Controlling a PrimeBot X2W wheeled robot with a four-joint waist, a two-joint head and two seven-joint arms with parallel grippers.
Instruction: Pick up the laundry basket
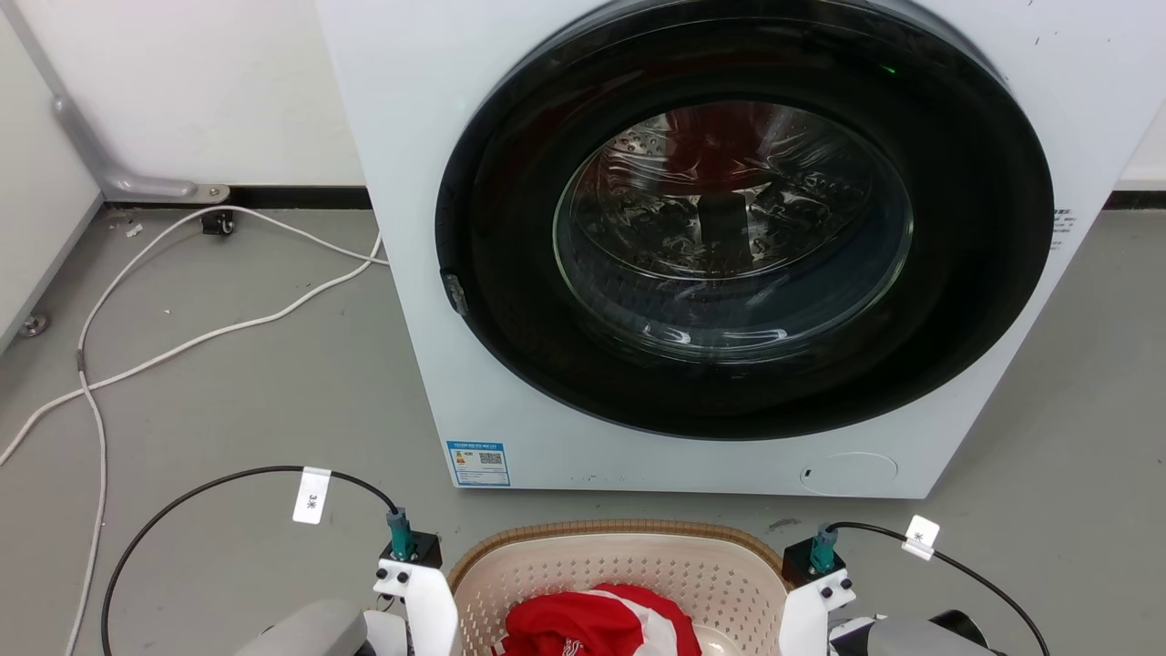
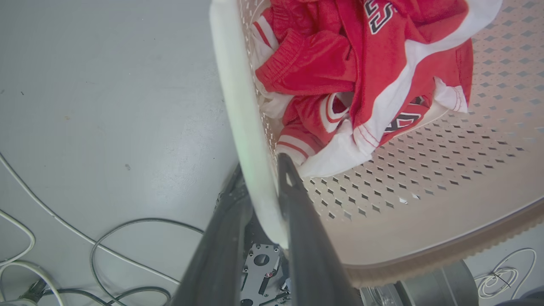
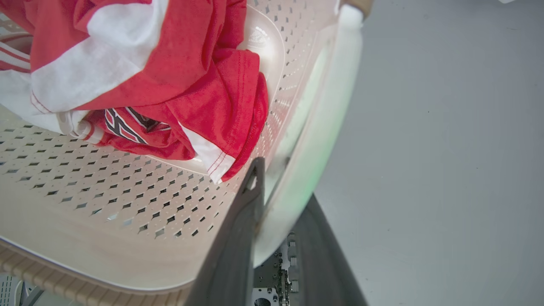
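The laundry basket [image 1: 619, 565] sits at the near edge of the scene, in front of the washing machine [image 1: 729, 255] and between the robot's two wrists. It is centred there so that both arms can reach a side at once.

The left gripper [image 2: 261, 170] pinches the white handle [image 2: 238, 106] on the basket's left side, with one dark finger inside the perforated wall and the other outside against the floor side. The right gripper [image 3: 282, 182] does the same on the right handle [image 3: 314, 127], its inner finger [image 3: 250, 191] beside the holes and its outer finger beyond the rim. Straddling the wall this way lets each pair of fingers clamp the thick handle rather than the thin, flexible mesh. Two opposite grips should also hold the load level.

A bundle of red and white clothes [image 2: 361, 72] lies in the middle of the basket, clear of both grips, so no cloth is caught between finger and handle.

Both grips look set, so the step in hand seems to be the lift itself. I cannot tell whether the basket has left the grey floor [image 1: 228, 392] yet. The arms would need to rise evenly, since a lag on one side would tip the clothes toward it.
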